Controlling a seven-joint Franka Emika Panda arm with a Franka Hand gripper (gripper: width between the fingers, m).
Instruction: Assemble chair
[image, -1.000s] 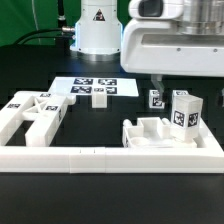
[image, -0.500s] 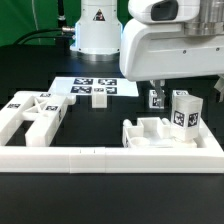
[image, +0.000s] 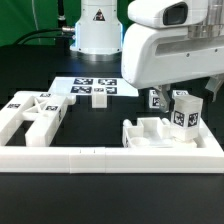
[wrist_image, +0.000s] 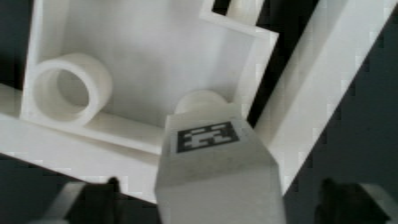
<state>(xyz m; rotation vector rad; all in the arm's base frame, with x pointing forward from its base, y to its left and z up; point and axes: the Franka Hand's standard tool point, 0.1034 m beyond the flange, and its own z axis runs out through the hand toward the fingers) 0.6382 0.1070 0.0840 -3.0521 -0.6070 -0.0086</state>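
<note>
An upright white square post (image: 183, 112) with a tag stands at the exterior view's right, beside a white chair piece with raised walls (image: 148, 135). My gripper (image: 186, 93) hangs right above the post. In the wrist view the post (wrist_image: 214, 150) fills the gap between my two dark fingers (wrist_image: 98, 198), with space on both sides. The gripper (wrist_image: 217, 202) is open and holds nothing. Left of the post lies a flat white piece (wrist_image: 169, 55) with a round ring (wrist_image: 71, 88). A shorter tagged post (image: 155, 100) stands just behind.
More chunky white chair pieces (image: 32, 112) lie at the exterior view's left. The marker board (image: 95, 88) lies at the back centre. The long white border rail (image: 110, 157) runs along the front. The robot's base (image: 95, 30) stands behind.
My gripper has turned above the upright post and shifted slightly to the exterior view's left. The parts have not moved.
</note>
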